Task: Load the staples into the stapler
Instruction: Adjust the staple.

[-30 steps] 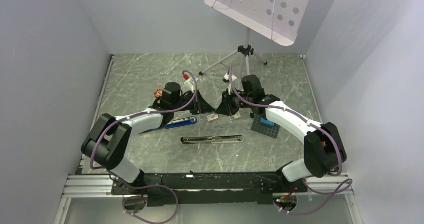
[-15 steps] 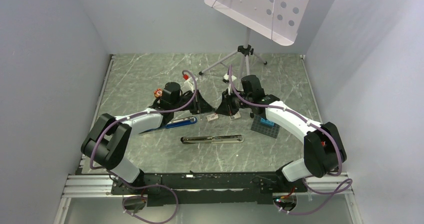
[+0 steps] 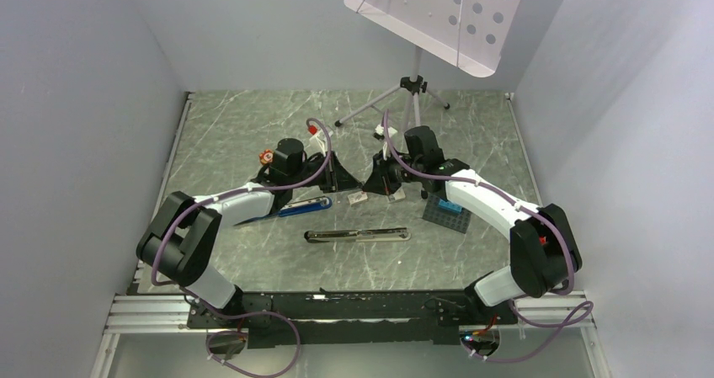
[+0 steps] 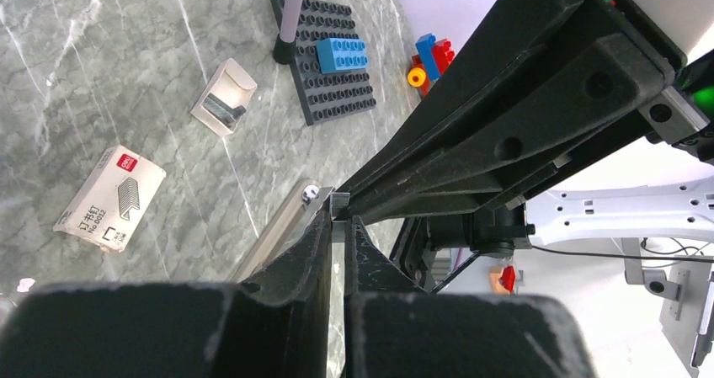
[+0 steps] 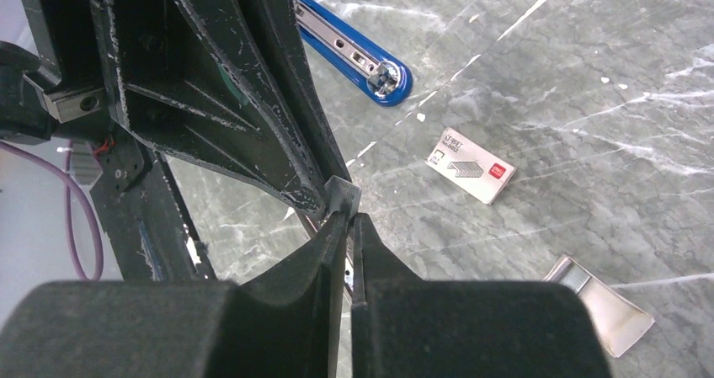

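Since a second ago the right end effector's fingers have closed a touch; the things on the counter [image 3: 253, 252] lie where they lay.

The staples [image 5: 342, 195], a small grey block, are held in the air. They hang beyond the silver stapler [image 3: 358, 235], on the side away from the arm bases, about level with its middle. The left end effector [image 4: 338, 218] is clamped on the block, fingers drawn in tight around it. The right end effector [image 5: 345, 218] meets it tip to tip from the other side. Its fingers [image 5: 324, 243] are almost together with only a slit between them, and their tips are at the block. Whether they pinch it cannot be told.

On the counter just beyond the silver stapler, under the two meeting tips, lies a small white staple box [image 5: 470, 166]. An opened box sleeve [image 5: 599, 306] lies near it, beyond the stapler's right half. A blue stapler [image 3: 305, 206] lies beyond the silver stapler's left end, partly under the left arm. Off the silver stapler's right end sits a black studded baseplate [image 4: 324, 92] with a blue brick [image 4: 341, 54] on it. A tripod [image 3: 412, 87] stands well beyond the silver stapler at the far side.
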You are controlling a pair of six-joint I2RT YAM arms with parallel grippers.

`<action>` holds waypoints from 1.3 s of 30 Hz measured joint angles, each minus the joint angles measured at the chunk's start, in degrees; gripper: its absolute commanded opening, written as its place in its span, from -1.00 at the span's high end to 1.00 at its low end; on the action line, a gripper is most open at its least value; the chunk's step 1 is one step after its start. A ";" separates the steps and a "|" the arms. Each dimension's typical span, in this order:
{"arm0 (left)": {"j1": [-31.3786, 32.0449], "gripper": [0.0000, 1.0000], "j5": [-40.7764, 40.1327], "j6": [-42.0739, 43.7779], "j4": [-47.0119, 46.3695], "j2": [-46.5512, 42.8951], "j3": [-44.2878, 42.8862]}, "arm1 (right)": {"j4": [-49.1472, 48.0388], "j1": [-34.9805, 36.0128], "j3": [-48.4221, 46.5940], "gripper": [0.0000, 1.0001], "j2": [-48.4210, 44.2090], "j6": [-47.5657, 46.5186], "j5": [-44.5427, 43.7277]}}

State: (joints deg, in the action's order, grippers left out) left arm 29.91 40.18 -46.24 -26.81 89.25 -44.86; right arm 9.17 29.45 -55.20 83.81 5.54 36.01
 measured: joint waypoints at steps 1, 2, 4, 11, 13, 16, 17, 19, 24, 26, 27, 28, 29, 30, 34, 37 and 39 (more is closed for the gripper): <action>0.00 0.80 0.00 0.00 -0.02 0.00 0.00 | 0.02 0.00 -0.02 0.94 0.00 0.00 -0.04; -0.02 0.81 0.00 0.00 -0.04 0.00 0.00 | 0.00 0.00 -0.02 0.98 0.00 0.02 -0.15; -0.04 0.79 0.02 0.00 -0.13 0.00 0.04 | -0.02 0.00 -0.02 1.00 0.02 0.02 -0.42; -0.11 0.51 -0.13 -0.15 -0.39 -0.33 0.63 | -0.04 0.02 -0.04 1.00 0.22 0.02 -0.48; -0.13 0.30 -0.22 -0.63 -0.72 -0.42 0.81 | -0.04 0.07 -0.02 1.00 0.22 0.00 -0.48; -0.35 0.07 -0.85 -1.66 -1.31 -1.46 1.64 | -0.04 0.07 -0.04 1.00 0.22 0.00 -0.48; -0.50 0.02 -1.11 -1.70 -1.44 -1.99 1.92 | -0.04 0.07 -0.04 1.00 0.22 0.00 -0.46; -0.85 -0.07 -1.77 -2.12 -1.75 -3.32 2.58 | -0.04 0.07 -0.04 1.00 0.22 0.02 -0.39; -3.37 -0.25 -2.62 -2.58 -2.43 -8.17 4.52 | -0.26 -0.46 0.04 1.00 -0.15 0.07 2.03; -5.31 -0.39 -2.80 -1.36 -1.75 -11.63 4.79 | -0.98 -1.07 0.44 1.00 -1.18 0.37 4.22; -6.05 -0.48 -3.08 -0.31 -1.14 -13.44 4.72 | -1.57 -1.38 0.68 1.00 -1.81 0.70 5.51; -6.88 -0.70 -3.50 1.55 -0.20 -15.85 4.59 | -2.49 -1.64 0.94 1.00 -2.75 1.14 7.26; -7.52 -0.89 -4.33 3.74 1.40 -18.45 4.17 | -3.43 -1.84 1.11 1.00 -3.76 1.40 8.92; -7.91 -0.98 -5.31 6.32 2.86 -21.49 3.54 | -4.66 -2.05 1.20 1.00 -4.90 1.62 10.95; -7.98 -0.99 -9.09 15.67 1.05 -34.62 3.67 | -9.86 -2.25 0.72 1.00 -9.11 1.75 19.65; -8.44 -0.99 -8.26 20.50 -8.90 -42.12 7.15 | -11.63 -2.19 -2.03 1.00 -9.70 0.90 25.33; -9.14 -0.99 -4.44 22.12 -14.71 -44.13 8.39 | -12.96 -2.14 -3.91 1.00 -9.66 0.31 28.20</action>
State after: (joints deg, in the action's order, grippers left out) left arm 20.78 35.75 -24.12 -41.52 45.12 -36.47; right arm -3.79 27.31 -59.11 74.15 5.85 64.20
